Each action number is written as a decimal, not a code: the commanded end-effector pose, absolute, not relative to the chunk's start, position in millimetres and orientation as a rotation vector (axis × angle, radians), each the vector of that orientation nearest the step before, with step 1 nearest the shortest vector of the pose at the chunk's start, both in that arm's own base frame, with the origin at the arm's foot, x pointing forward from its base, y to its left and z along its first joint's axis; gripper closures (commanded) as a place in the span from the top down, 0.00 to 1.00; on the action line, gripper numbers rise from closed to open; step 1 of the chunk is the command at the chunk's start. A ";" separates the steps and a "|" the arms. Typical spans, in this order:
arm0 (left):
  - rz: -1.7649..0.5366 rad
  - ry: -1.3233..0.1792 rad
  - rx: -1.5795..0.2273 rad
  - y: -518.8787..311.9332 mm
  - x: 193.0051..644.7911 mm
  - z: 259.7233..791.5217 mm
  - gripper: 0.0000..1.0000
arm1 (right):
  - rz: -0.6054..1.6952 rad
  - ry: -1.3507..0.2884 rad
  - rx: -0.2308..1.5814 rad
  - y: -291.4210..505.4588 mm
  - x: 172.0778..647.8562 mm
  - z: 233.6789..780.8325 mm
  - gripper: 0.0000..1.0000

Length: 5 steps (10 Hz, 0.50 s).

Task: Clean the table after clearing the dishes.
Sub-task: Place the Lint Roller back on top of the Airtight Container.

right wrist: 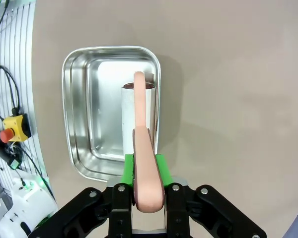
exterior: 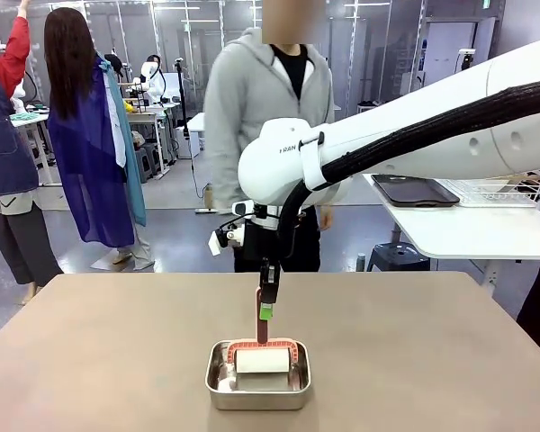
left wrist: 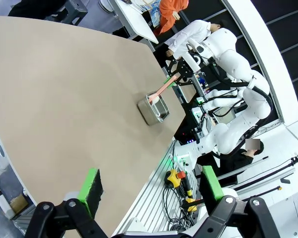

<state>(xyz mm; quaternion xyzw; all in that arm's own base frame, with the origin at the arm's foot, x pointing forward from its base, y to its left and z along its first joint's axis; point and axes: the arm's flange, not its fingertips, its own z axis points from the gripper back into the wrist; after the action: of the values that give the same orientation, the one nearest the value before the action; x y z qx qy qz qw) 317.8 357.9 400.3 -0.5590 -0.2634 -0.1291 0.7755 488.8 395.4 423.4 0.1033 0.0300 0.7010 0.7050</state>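
Right pincer [exterior: 267,301] clamped on lint roller [exterior: 262,353] handle; roller in steel pan [exterior: 257,376], taupe table [exterior: 99,360]

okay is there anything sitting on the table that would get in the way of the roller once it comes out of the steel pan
Nothing visible does. The right gripper is shut on the pink handle of the lint roller, whose roll sits in the steel pan. The table around the pan is bare.

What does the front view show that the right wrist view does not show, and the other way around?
Front view alone: a person standing at the table's far side, and a white side table. Right wrist view alone: a yellow box with a red button beside the table edge. Both: the right gripper shut on the pink handle of a lint roller in the steel pan on the table.
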 end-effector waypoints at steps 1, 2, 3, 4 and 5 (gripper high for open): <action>-0.273 -0.570 -1.208 354.4 311.7 402.4 1.00 | 1.526 0.074 0.214 397.1 500.7 423.6 0.24; -0.273 -0.570 -1.208 354.4 311.7 402.4 1.00 | 1.515 0.084 0.222 395.0 505.8 420.5 0.30; -0.273 -0.570 -1.208 354.4 311.7 402.4 1.00 | 1.509 0.092 0.226 394.0 509.2 418.5 0.35; -0.273 -0.570 -1.208 354.4 311.7 402.4 1.00 | 1.517 0.082 0.226 393.7 510.2 420.0 0.53; -0.273 -0.570 -1.208 354.4 311.7 402.4 1.00 | 1.532 0.077 0.213 394.6 508.9 424.6 0.64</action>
<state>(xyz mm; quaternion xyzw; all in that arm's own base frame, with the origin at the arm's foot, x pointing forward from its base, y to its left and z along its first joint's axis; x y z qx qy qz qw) 317.8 357.9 400.3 -0.5590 -0.2634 -0.1291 0.7755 511.8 390.1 418.4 0.1086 0.0309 0.6906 0.7144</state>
